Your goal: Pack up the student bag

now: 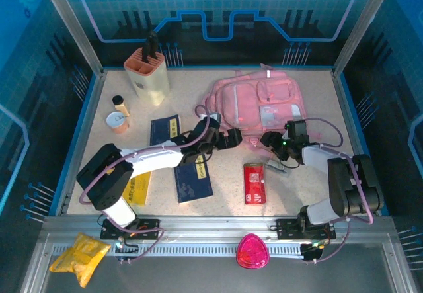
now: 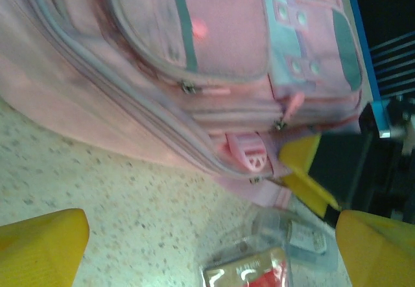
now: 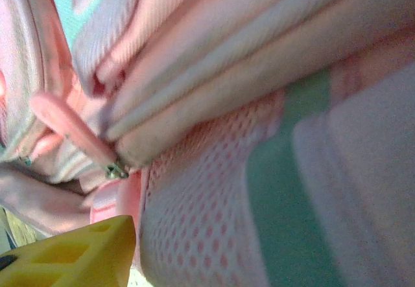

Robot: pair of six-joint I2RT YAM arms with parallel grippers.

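Observation:
The student bag (image 1: 261, 101), a soft pink backpack, lies flat at the back right of the table with its front pockets up. My left gripper (image 1: 232, 138) hovers at its near left edge, open, with the red packet and clear case in view between its yellow fingers (image 2: 42, 248). My right gripper (image 1: 271, 139) is against the bag's near edge. One yellow finger (image 3: 71, 258) shows at the lower left, well off centre, and pink mesh fabric (image 3: 207, 222) covers the rest. A pink zip pull (image 3: 71, 128) hangs just above that finger. The bag (image 2: 194, 73) spans the top of the left wrist view.
A red packet (image 1: 254, 182) and a clear case (image 1: 276, 167) lie just in front of the bag. Two blue booklets (image 1: 193, 177) and a yellow one (image 1: 139, 188) lie under my left arm. A beige holder (image 1: 147, 75), a small bottle (image 1: 119, 101) and an orange cup (image 1: 119, 121) stand back left.

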